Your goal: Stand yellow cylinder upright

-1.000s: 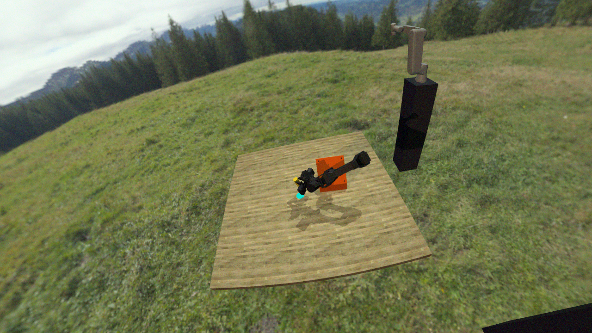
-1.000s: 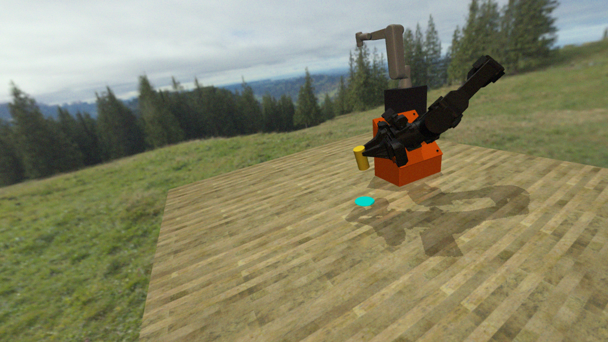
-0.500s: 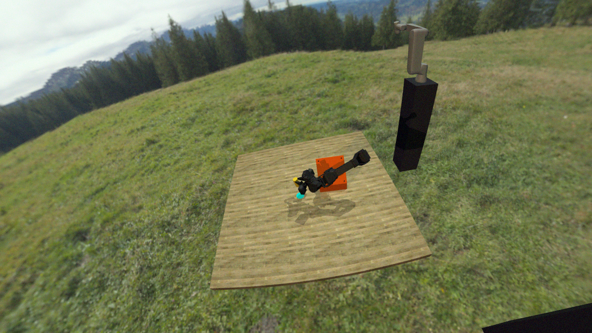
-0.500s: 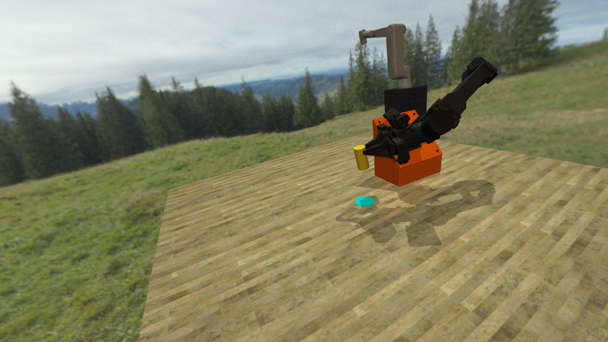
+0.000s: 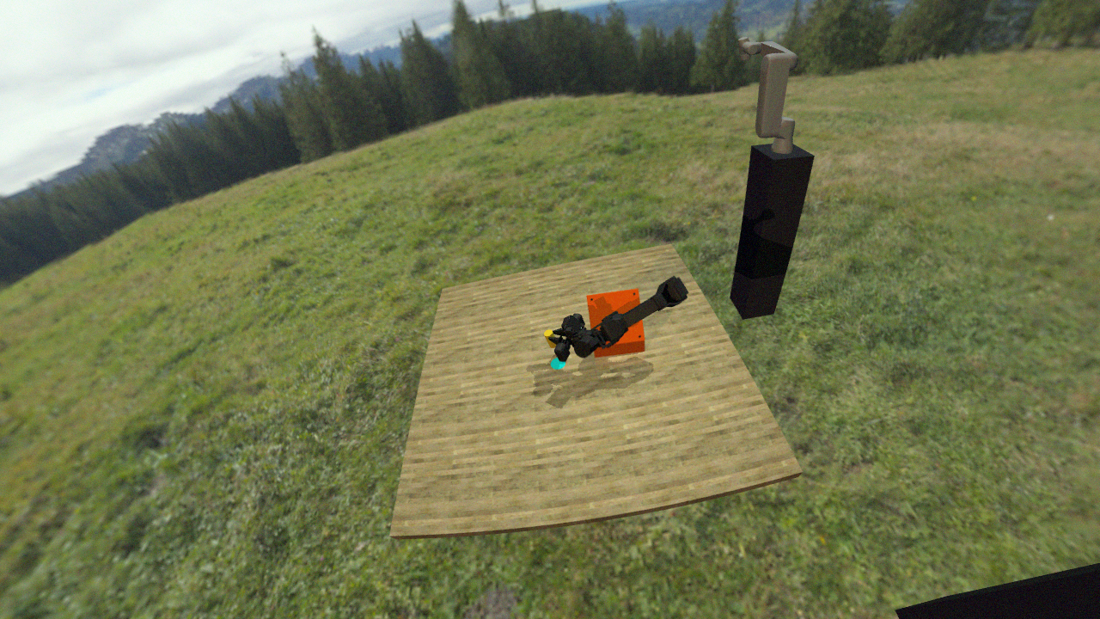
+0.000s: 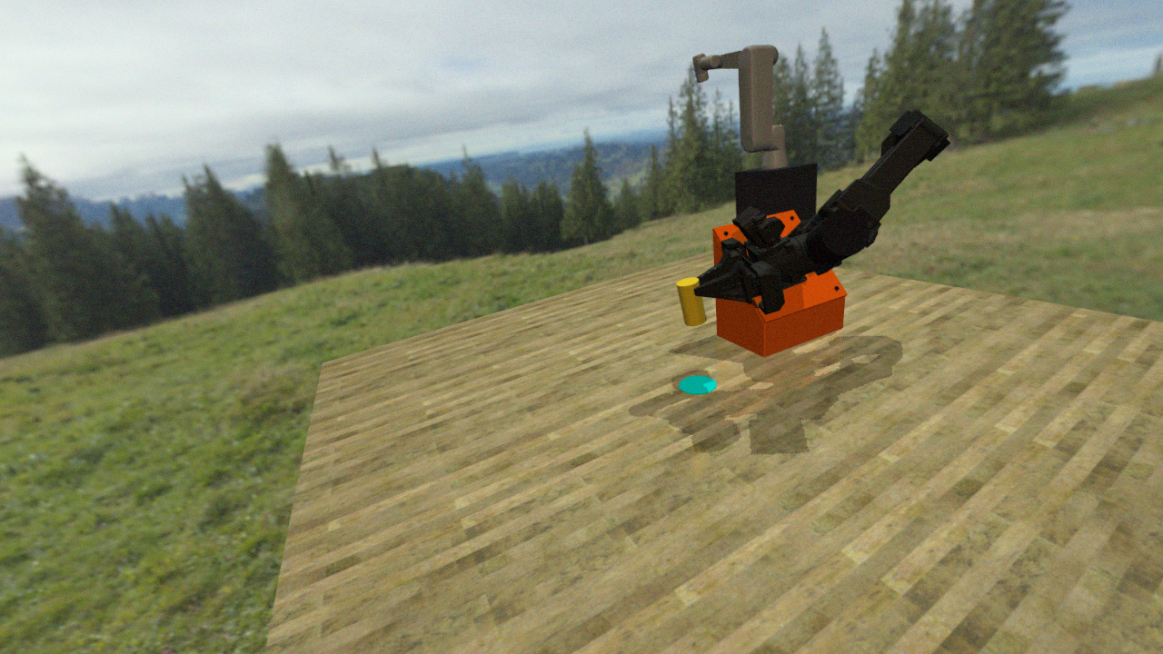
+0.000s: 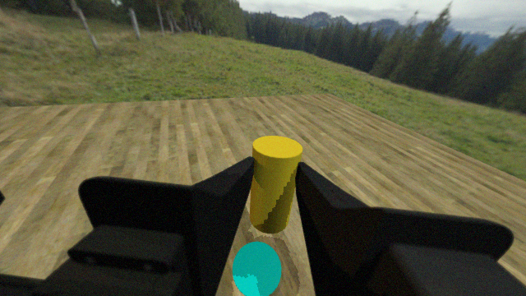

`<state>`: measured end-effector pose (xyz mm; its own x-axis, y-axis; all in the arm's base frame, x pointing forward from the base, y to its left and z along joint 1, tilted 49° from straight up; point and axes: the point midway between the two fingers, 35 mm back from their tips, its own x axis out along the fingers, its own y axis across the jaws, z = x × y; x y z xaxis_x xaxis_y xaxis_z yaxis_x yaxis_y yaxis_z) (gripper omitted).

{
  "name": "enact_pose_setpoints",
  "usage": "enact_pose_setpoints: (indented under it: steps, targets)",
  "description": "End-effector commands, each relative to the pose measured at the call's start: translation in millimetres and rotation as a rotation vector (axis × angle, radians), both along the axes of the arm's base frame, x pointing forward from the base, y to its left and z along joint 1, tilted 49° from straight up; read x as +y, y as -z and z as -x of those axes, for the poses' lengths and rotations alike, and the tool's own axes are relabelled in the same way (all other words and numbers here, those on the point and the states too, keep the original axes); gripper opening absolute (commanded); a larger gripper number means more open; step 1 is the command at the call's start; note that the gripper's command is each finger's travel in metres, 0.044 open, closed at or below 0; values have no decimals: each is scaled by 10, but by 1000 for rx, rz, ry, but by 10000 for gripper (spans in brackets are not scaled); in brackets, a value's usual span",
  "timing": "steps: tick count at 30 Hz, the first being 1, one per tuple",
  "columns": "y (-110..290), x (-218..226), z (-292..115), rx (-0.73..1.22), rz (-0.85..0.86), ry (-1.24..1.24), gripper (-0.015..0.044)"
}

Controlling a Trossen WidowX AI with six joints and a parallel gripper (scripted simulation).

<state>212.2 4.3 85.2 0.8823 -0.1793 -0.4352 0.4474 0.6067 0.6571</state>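
Note:
My gripper [image 7: 274, 165] [image 6: 705, 291] [image 5: 555, 340] is shut on the yellow tall cylinder [image 7: 274, 185] [image 6: 690, 301] [image 5: 549, 334]. The cylinder stands nearly upright between the fingers and hangs in the air above the wooden board. The cyan circle [image 7: 256, 269] [image 6: 698, 384] [image 5: 557, 363] lies flat on the board, below the cylinder and a little toward me in the wrist view. The cylinder's lower end is clear of the circle and well above it.
The arm's orange base block [image 6: 780, 321] [image 5: 615, 303] stands just behind the gripper. The wooden board [image 6: 569, 504] [image 5: 584, 454] is surrounded by grass. A black pillar [image 5: 769, 230] with a tan arm on top stands off the board's far right.

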Motion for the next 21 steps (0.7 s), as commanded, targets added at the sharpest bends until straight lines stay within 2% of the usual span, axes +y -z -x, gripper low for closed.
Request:
enact_pose_setpoints:
  steps: [1,21]
  targets:
    - [6,-12,4,-3,-1,8,105]
    - [134,157,-90,9,-10,21,105]
